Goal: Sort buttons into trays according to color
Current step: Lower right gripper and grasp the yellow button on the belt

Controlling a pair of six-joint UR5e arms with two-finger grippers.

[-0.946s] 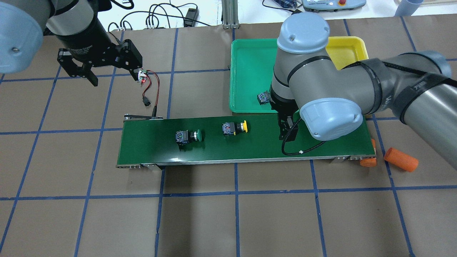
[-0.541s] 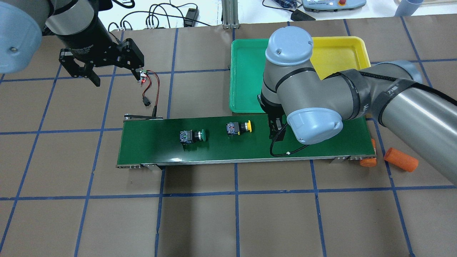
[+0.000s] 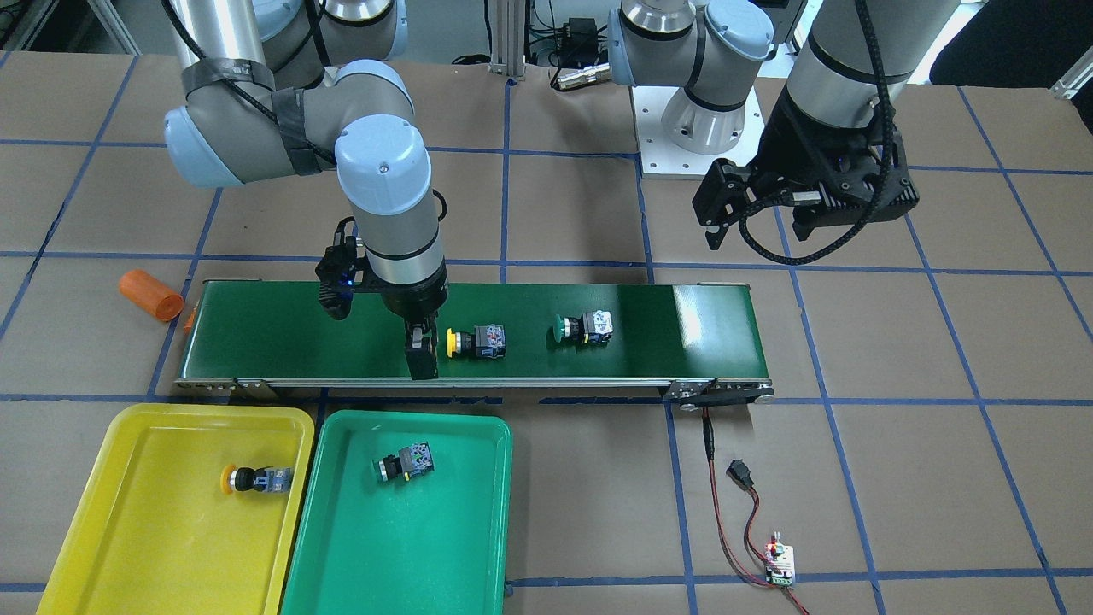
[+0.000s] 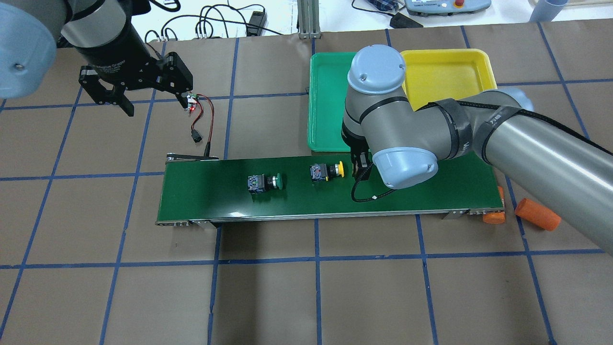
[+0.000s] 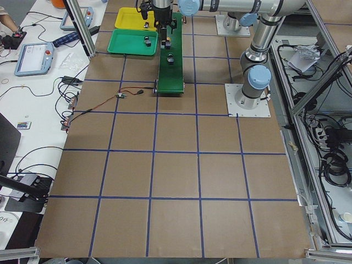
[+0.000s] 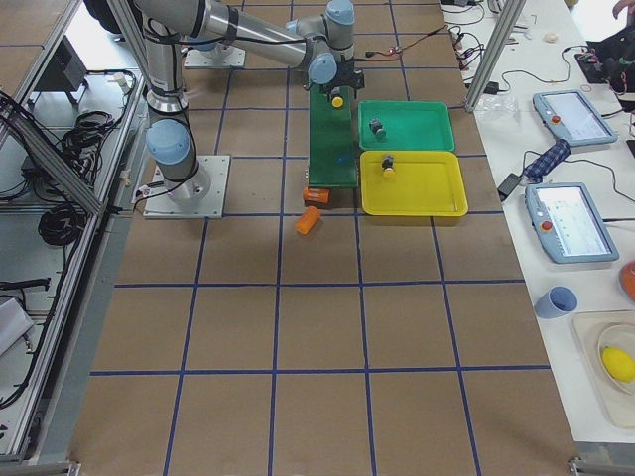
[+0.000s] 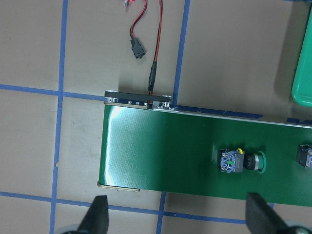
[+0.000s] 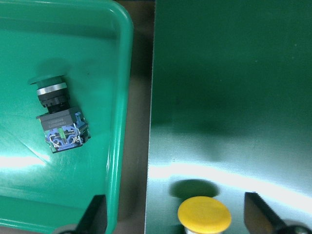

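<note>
**Right arm slides along the belt to the next yellow button**

Since the earlier look the right arm has swung along the conveyor belt toward its middle, and both loose buttons have ridden a little way along the belt to meet it. The right gripper now hangs low over the belt with its fingers spread wide and nothing in them. In the wrist view, the cap of the belt's yellow button sits right between the two fingertips, not yet gripped.

By my reckoning the job is half done. One yellow-capped button lies on its side in the yellow tray. One green-capped button lies the same way in the green tray.

Two are left on the belt. One is the yellow button under the right gripper. The other is the belt's green button, further along and well apart from either gripper.

The left gripper hovers high above the belt's far end, fingers wide and empty. It looks to have no part in this step.

What remains, as I judge it, is to close on the yellow button, carry it to the yellow tray, then do likewise with the green one.
</note>
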